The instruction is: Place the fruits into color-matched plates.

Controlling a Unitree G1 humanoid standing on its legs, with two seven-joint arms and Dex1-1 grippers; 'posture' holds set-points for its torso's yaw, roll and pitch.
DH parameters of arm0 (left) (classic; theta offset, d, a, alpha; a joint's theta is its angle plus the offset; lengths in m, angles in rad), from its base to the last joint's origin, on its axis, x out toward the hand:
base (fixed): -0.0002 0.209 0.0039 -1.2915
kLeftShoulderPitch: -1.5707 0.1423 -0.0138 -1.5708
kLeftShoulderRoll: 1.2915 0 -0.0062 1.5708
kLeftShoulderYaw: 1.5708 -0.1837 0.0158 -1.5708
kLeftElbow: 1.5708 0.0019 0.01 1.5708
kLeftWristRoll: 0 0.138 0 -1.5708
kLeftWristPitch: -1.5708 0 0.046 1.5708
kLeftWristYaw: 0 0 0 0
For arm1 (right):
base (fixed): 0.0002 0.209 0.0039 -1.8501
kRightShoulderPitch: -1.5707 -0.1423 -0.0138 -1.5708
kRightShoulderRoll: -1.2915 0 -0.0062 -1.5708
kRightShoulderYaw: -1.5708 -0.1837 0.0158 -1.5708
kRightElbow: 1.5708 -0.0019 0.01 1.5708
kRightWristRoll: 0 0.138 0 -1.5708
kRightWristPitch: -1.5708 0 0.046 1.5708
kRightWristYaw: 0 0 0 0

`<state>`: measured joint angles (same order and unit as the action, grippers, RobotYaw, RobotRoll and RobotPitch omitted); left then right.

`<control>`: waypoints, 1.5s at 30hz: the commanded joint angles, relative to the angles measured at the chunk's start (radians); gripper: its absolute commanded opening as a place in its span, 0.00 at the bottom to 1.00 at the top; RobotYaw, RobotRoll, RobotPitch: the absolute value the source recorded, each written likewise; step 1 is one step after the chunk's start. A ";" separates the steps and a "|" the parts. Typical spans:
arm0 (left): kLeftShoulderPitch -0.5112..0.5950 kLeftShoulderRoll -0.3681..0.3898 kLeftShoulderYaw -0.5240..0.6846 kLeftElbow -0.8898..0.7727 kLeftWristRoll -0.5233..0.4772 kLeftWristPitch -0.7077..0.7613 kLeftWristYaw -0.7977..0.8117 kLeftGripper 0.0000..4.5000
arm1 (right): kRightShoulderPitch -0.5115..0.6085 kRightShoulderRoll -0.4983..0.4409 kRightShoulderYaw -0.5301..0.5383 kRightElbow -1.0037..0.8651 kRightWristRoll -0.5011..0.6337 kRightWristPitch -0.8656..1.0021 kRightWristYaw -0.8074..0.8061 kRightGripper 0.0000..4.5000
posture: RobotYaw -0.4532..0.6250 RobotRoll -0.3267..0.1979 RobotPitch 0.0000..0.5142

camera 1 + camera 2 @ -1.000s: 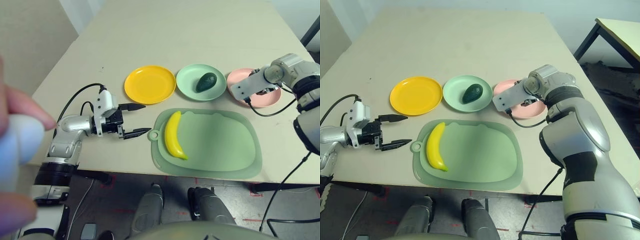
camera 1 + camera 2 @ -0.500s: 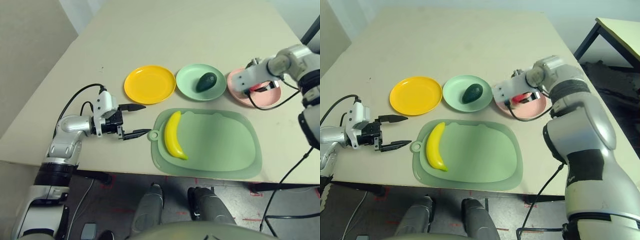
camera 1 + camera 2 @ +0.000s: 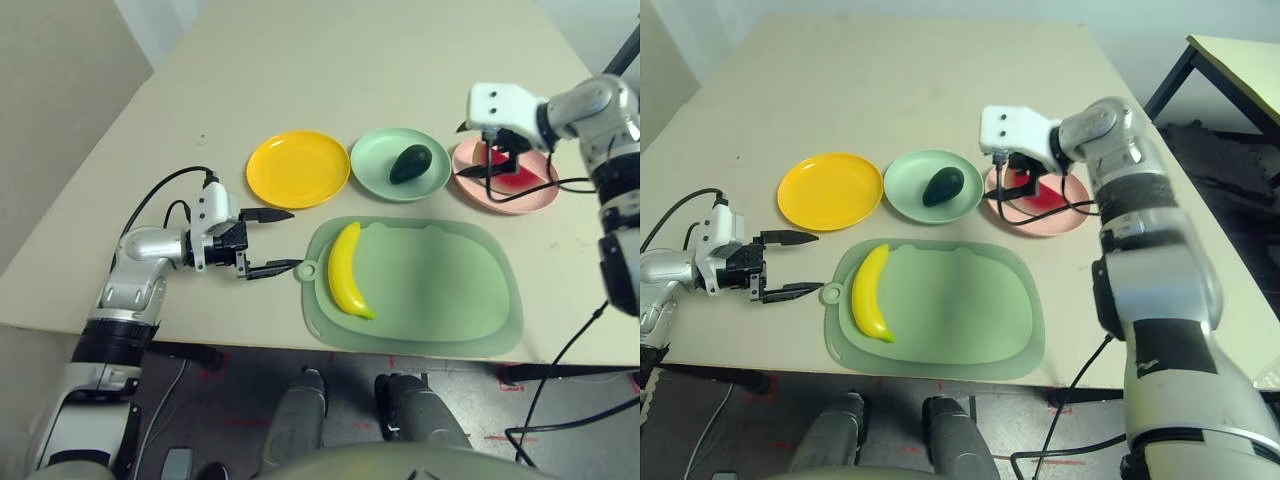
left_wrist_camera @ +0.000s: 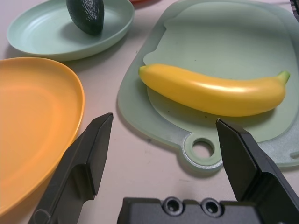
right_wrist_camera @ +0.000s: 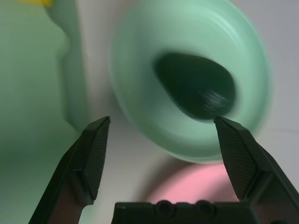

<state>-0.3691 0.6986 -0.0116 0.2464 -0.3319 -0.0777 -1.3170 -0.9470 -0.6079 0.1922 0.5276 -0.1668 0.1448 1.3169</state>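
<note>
3 fruits: banana [image 3: 349, 272] lying on green mat [image 3: 430, 290], near; avocado [image 3: 410, 164] resting in mint plate [image 3: 375, 180]; watermelon wedge [image 3: 1045, 199] sitting in pink plate [image 3: 1065, 222], right. 2 grippers, left [image 3: 272, 242] and right [image 5: 162, 119], standing empty, jaws parted.

And here we see silver forearms [image 3: 1158, 270] with black bands, white wrist housings [image 3: 1018, 133] and looping black cables [image 3: 147, 205].

No readable text — no labels; no numbers.
</note>
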 commanded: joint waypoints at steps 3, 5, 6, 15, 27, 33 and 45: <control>0.009 0.017 -0.001 0.006 0.012 -0.014 -0.013 1.00 | 0.172 0.043 -0.127 -0.420 0.199 0.342 -0.085 0.99 | 0.44 0.62 0.30; 0.011 0.022 0.001 0.007 0.011 -0.016 -0.014 1.00 | 0.282 0.027 -0.141 -0.548 0.269 0.351 -0.065 0.99 | 0.44 0.62 0.30; 0.011 0.024 0.001 0.009 0.012 -0.018 -0.016 1.00 | 0.331 0.019 -0.147 -0.597 0.300 0.356 -0.057 0.99 | 0.44 0.62 0.30; -0.110 0.073 -0.039 0.026 0.075 -0.133 -0.095 1.00 | 0.632 -0.043 -0.168 -0.828 0.482 0.347 -0.045 0.99 | 0.44 0.62 0.29; -0.398 0.054 -0.265 0.123 0.148 -0.609 -0.297 1.00 | 0.758 -0.058 -0.194 -0.837 0.622 0.257 -0.053 0.99 | 0.41 0.62 0.28; -0.467 0.016 -0.412 0.182 0.152 -0.757 -0.297 1.00 | 0.802 -0.077 -0.192 -0.841 0.639 0.227 -0.071 0.99 | 0.38 0.62 0.27; -0.568 -0.081 -0.551 0.335 0.178 -0.872 -0.297 1.00 | 0.865 -0.070 -0.179 -0.923 0.655 0.235 -0.167 0.99 | 0.34 0.62 0.27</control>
<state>-0.9233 0.6227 -0.5344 0.5559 -0.1757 -0.9355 -1.6039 -0.0912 -0.6810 0.0131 -0.3729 0.4726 0.3704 1.1707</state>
